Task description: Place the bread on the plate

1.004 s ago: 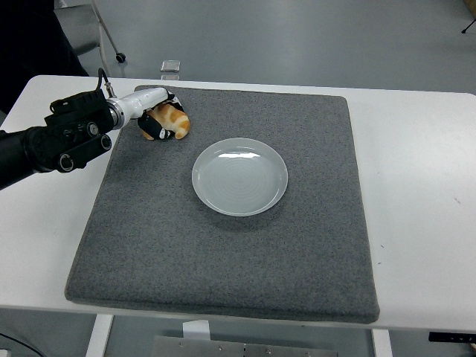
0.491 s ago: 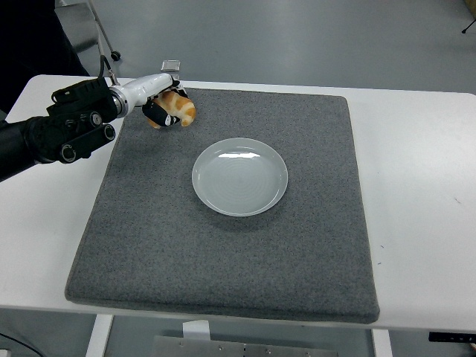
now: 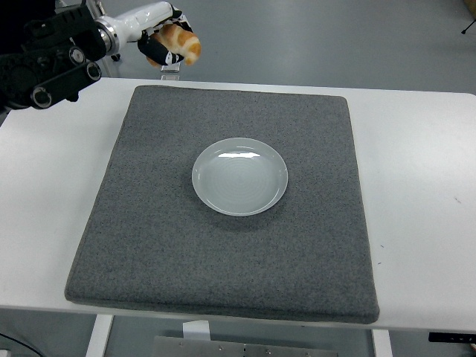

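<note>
Most of the left arm (image 3: 52,56) is cut off by the picture's top left corner, so only its black forearm and a white wrist section show, and the left hand (image 3: 160,44) itself is hard to read: its dark fingers are partly buried behind the bread (image 3: 181,39) they are clasped around. The bread, a golden-brown piece with a paler patch, sits at the outer end of that hand, sticking out toward the right of it, held up in the air beyond the far edge of the grey mat (image 3: 223,201). A small object on the table's far edge, just beyond the mat, is partly hidden behind the hand and I cannot tell what it is. The round pale plate (image 3: 239,176) lies bare near the middle of the mat, well apart from the bread, nearer to me and to the right of it. The mat covers most of the white table (image 3: 416,186). Below the mat's near edge some metal framing under the table is cut off by the picture's bottom.
</note>
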